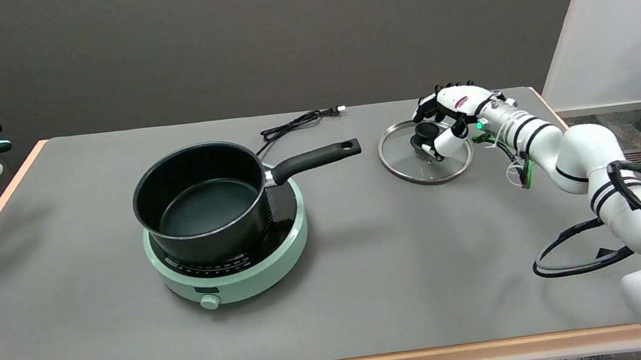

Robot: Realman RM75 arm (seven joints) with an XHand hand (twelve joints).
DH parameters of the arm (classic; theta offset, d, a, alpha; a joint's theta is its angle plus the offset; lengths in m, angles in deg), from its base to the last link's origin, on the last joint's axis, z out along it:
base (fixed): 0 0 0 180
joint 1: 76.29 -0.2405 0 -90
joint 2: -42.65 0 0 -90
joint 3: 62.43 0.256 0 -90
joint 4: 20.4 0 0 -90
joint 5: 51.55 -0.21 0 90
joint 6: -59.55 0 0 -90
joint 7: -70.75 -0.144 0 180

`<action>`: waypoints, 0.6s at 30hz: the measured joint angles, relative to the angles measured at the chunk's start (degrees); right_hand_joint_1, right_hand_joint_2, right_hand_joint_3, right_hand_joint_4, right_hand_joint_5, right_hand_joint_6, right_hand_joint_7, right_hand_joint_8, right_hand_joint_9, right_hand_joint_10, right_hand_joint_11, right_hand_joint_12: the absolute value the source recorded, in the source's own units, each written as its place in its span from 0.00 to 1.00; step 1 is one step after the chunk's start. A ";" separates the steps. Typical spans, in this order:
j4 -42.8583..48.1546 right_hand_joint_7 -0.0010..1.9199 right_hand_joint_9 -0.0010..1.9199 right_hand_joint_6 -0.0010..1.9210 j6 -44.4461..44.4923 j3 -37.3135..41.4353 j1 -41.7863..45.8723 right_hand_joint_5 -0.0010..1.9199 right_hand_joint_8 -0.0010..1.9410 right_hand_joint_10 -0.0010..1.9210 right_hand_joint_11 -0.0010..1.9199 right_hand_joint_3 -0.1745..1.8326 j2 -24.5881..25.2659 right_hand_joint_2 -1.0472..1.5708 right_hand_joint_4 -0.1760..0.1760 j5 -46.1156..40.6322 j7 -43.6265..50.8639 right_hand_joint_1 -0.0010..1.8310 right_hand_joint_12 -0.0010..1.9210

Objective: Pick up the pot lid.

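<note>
Head view: the glass pot lid lies flat on the grey table, on its right side, well apart from the black pot, which sits open on the green hotplate. The right hand reaches in over the lid from the right. Its fingers curl around the black knob at the lid's middle, one low on the near side and the others arched over the far side. Whether they already press on the knob or only ring it, I cannot tell.

The reach looks done and the grasp is about in place. The lid's rim seems to rest on the table all round, so the lift itself is not yet made. Left to do: close firmly on the knob and raise the lid.
</note>
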 measured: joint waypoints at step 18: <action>-1.71 0.39 0.36 0.23 0.08 -0.02 -0.76 0.35 0.12 0.31 0.13 0.55 0.61 0.61 0.77 0.06 0.00 0.51 0.31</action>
